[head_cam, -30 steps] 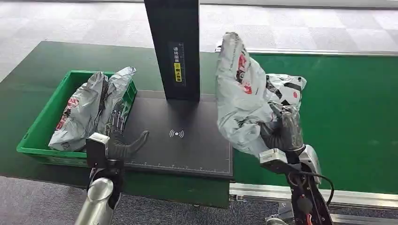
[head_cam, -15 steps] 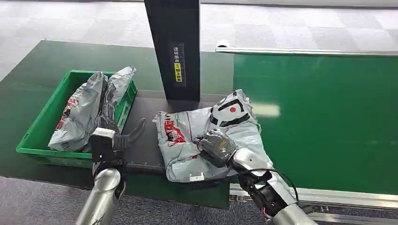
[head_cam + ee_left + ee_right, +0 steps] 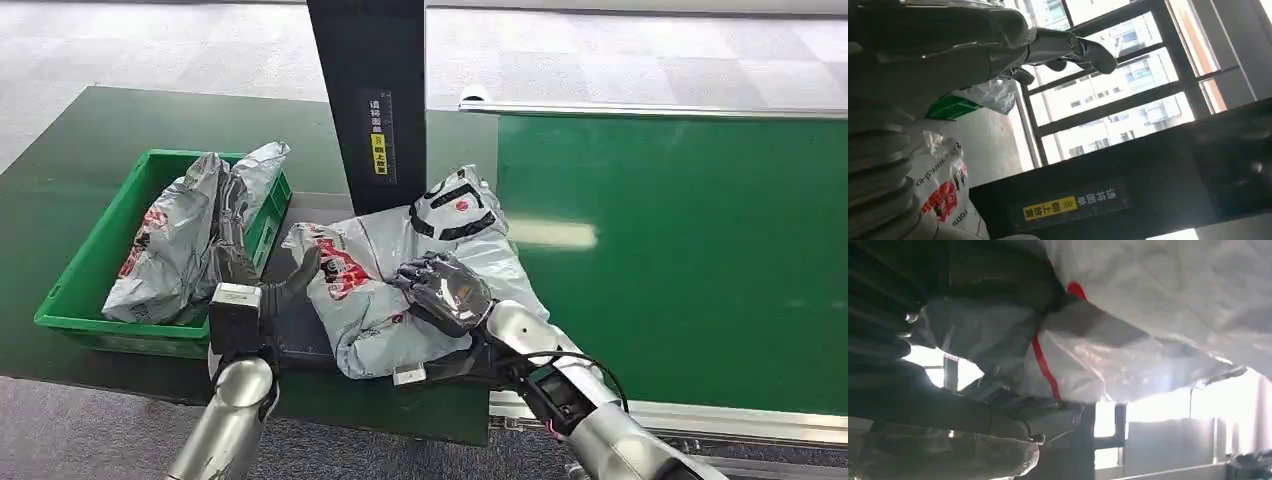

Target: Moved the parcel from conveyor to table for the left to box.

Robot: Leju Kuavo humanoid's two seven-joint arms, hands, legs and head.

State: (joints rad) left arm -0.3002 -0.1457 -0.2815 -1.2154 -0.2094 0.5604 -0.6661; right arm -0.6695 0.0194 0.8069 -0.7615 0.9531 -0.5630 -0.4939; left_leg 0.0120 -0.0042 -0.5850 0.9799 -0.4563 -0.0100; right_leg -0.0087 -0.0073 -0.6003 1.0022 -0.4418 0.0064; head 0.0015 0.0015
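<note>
A grey parcel [image 3: 372,275] with red and black print lies crumpled on the black scanner pad [image 3: 300,325]. My right hand [image 3: 445,292] lies on top of it. In the right wrist view the parcel's film [image 3: 1148,315] runs between the dark fingers and the thumb [image 3: 948,440], but the hand is open and only rests on it. My left hand [image 3: 268,292] stands open at the parcel's left edge, its thumb touching the film. In the left wrist view that hand's fingers [image 3: 1068,47] are stretched out with nothing in them, and the parcel [image 3: 943,195] lies close by.
A green bin [image 3: 75,295] on the left holds other grey parcels [image 3: 185,235]. The black scanner post [image 3: 370,100] rises just behind the pad. The green conveyor belt [image 3: 680,250] stretches to the right. The table's front edge is near my arms.
My right hand brought the parcel down from upright over the conveyor, laid it on the pad, then slid it left. My left hand rose a little, and the parcel's edge came to it.
</note>
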